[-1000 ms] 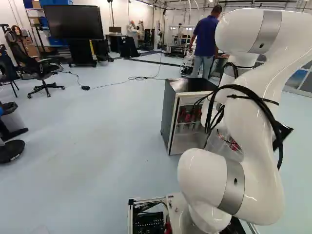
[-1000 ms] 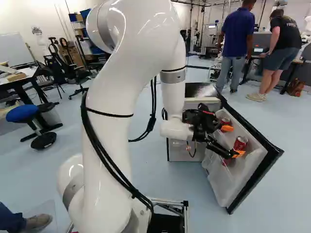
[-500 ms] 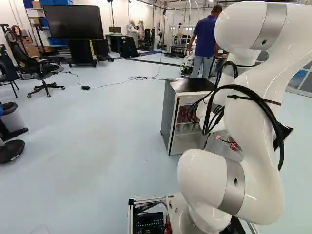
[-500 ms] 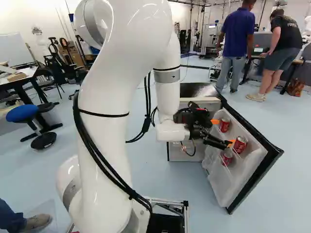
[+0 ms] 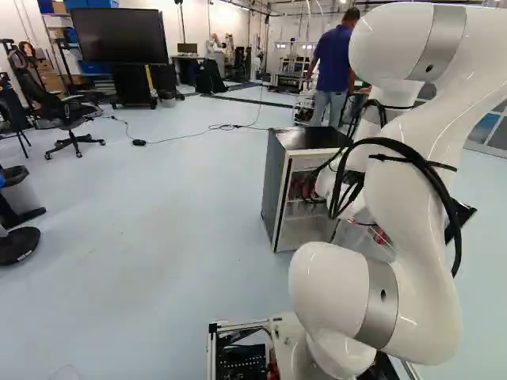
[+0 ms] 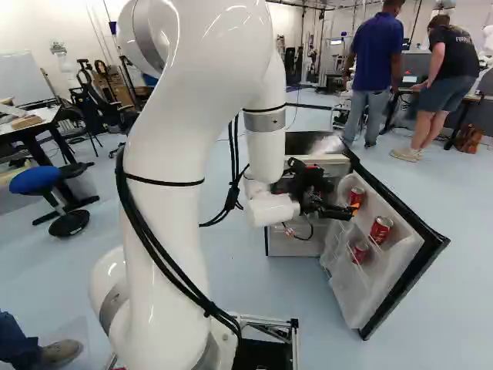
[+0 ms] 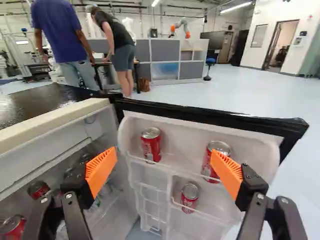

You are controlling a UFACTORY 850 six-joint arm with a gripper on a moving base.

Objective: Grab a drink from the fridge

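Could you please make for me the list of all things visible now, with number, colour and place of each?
Fridge: one, grey and black, ahead of the arm
Fridge door: one, white inside, black edge, open
Door cans: three, red, in the door compartments
Inside cans: at least two, red, in the fridge; full count hidden
Stool: one, blue seat, left base and right base views' left
Bin: one, grey, beside the stool
Screen: one, black, far left of left base view
Partition: one, grey, beyond the fridge
Another robot: one, white and orange, behind the partition
Arm: one, white
Gripper: one, black, orange pads, open, by the door
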